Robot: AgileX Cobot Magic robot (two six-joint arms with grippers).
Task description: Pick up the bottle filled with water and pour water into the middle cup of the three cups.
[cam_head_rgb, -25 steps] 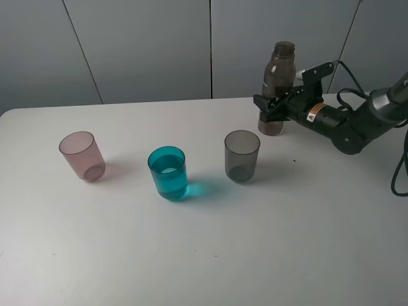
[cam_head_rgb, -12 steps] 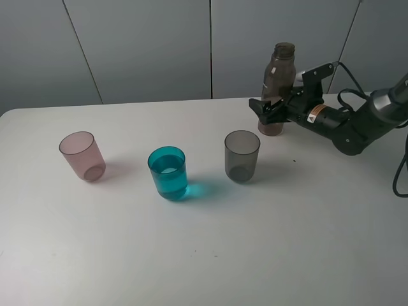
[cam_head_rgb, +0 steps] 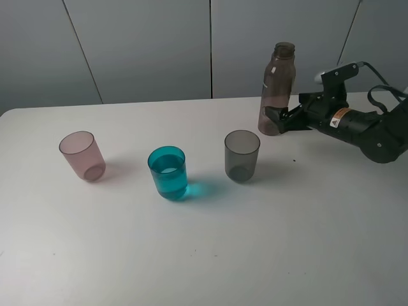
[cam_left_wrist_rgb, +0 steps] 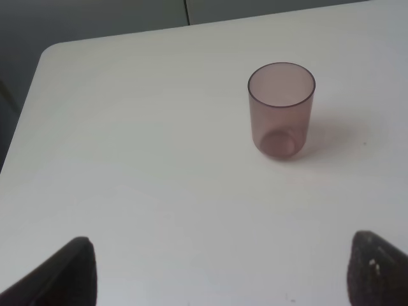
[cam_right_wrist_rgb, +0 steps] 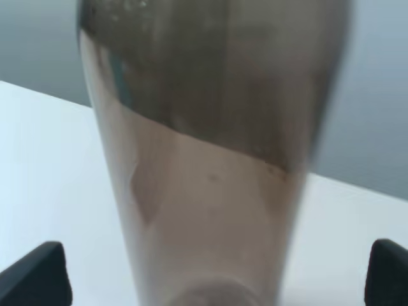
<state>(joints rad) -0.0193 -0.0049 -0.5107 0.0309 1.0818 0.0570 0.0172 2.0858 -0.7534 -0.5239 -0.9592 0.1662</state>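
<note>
The smoky-brown bottle (cam_head_rgb: pixel 277 86) stands upright at the back right of the table, uncapped. My right gripper (cam_head_rgb: pixel 279 118) is open just to its right, low by its base, holding nothing. In the right wrist view the bottle (cam_right_wrist_rgb: pixel 210 166) fills the picture, with a fingertip (cam_right_wrist_rgb: pixel 35 274) wide on each side of it. The three cups stand in a row: pink (cam_head_rgb: pixel 83 155), teal-blue middle cup (cam_head_rgb: pixel 168 172) with water in it, smoky grey (cam_head_rgb: pixel 242 155). My left gripper (cam_left_wrist_rgb: pixel 223 277) is open above the table near the pink cup (cam_left_wrist_rgb: pixel 281 109).
The white table (cam_head_rgb: pixel 204 255) has grey wall panels behind its far edge. The right arm's body and cables (cam_head_rgb: pixel 373 131) lie along the back right. The table's rounded far left corner (cam_left_wrist_rgb: pixel 51 54) shows in the left wrist view.
My right gripper has opened off the bottle and drawn back to the right. The bottle stays standing where it was. The cups have not moved.
</note>
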